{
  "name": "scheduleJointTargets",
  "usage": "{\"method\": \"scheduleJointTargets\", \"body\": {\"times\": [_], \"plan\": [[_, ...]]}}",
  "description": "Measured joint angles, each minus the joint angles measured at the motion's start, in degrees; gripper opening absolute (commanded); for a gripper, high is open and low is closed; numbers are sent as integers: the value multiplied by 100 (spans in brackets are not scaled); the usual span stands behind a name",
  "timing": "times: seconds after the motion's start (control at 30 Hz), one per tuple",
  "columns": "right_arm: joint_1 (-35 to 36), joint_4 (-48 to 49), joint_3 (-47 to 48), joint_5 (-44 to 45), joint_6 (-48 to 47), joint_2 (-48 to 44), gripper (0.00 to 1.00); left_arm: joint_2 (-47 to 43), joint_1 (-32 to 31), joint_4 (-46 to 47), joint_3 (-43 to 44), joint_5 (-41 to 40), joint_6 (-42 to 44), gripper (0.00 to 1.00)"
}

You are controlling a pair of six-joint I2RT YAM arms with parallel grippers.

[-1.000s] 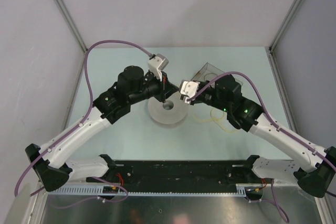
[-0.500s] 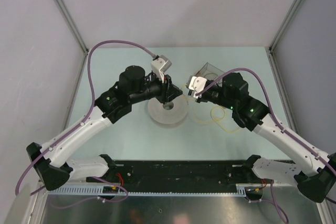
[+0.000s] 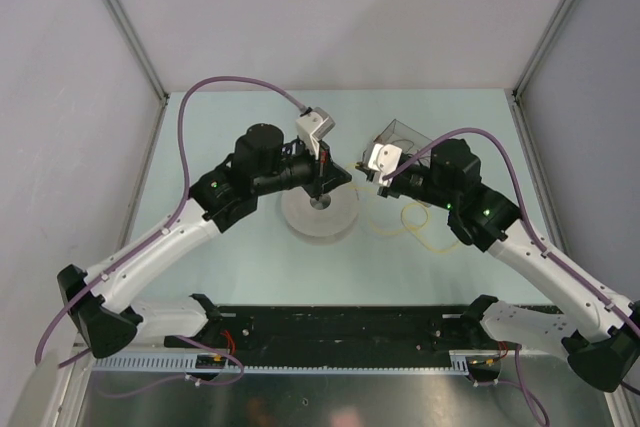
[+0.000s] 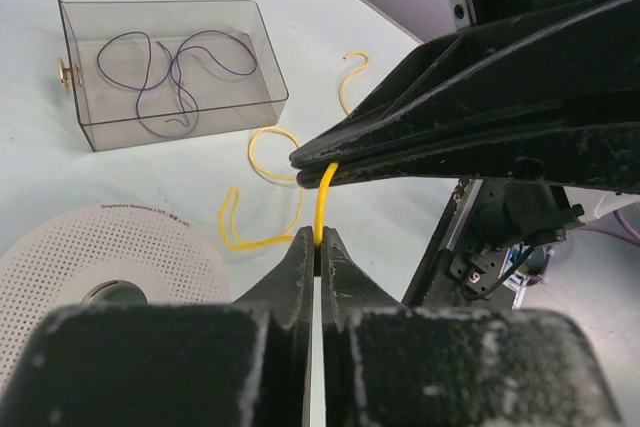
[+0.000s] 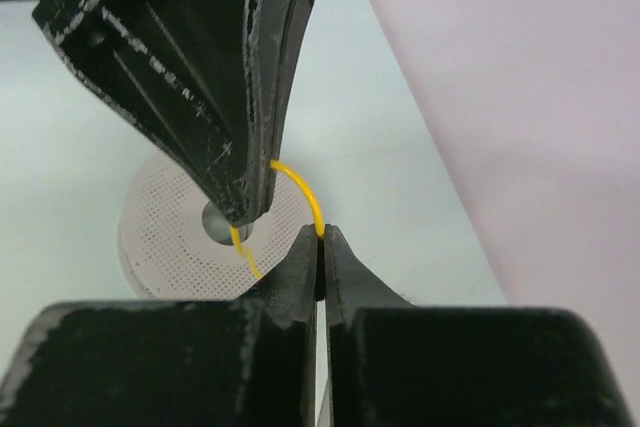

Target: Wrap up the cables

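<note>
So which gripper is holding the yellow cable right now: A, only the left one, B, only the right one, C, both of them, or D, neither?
C: the wrist views show the left gripper and the right gripper each shut on the yellow cable, with a short span running between them.

Pale mint-green table sits under soft, even light, boxed in by plain grey walls on three sides. Slim metal posts mark the far corners, and a brushed metal sheet lies along the near edge.
</note>
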Motion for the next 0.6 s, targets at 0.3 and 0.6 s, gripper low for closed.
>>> {"method": "scheduleJointTargets", "body": {"times": [0.3, 0.6], "plan": [[57, -28, -170, -398, 7, -2, 6, -197, 20, 37, -13, -22, -216, 0], [-127, -310, -271, -278, 28, -179, 69, -271, 50, 195, -13, -127, -254, 0]]}}
